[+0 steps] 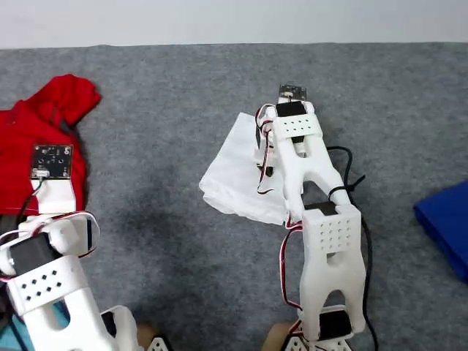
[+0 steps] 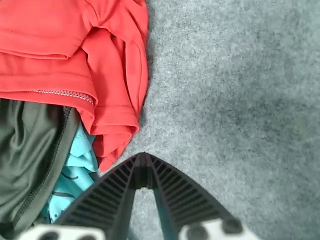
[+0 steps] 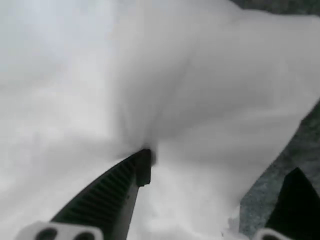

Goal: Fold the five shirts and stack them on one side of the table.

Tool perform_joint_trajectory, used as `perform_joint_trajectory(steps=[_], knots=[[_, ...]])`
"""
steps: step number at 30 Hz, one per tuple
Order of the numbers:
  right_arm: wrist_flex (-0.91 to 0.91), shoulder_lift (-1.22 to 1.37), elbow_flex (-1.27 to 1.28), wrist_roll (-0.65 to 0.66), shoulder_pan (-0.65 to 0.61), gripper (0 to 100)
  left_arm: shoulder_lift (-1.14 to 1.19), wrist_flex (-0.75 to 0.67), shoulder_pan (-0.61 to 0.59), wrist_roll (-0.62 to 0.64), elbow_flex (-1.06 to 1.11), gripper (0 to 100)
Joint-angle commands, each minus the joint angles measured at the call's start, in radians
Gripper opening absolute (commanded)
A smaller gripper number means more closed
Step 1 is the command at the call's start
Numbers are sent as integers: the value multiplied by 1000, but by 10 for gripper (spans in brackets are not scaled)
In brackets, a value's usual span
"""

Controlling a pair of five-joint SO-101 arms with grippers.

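right arm (image 1: 314, 183) is out over the middle of the grey table (image 1: 161, 95), wrist above the white shirt (image 1: 234, 172), which lies crumpled and partly doubled over there. right gripper (image 3: 220, 167) is spread wide: one finger (image 3: 132, 180) digs into the white cloth, the other sits off past the shirt's edge, over the grey. nothing pinched.

over on the left, the left arm (image 1: 51, 270) hangs above the red shirt (image 1: 29, 124), bunched up at the table's left edge. left gripper (image 2: 145, 161) is closed tight, tips together, holding nothing, just beside the red hem. a dark green shirt (image 2: 25, 150) and a teal shirt (image 2: 75, 172) lie tucked under the red one. a blue shirt (image 1: 446, 219) lies at the far right edge, well apart.
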Motion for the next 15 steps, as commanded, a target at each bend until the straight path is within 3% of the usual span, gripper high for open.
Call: perform_joint_trajectory(steps=[1,10,15], knots=[[-31,13,-37,-6,-12,406,-17,-17,-8,-5,-2,4],[-82,62,-37,-6,-73,386,-17,-17,-8,-5,-2,4],[-81,68,-37,-6,-65,162,-17,-17,-8,-3,-1,4]])
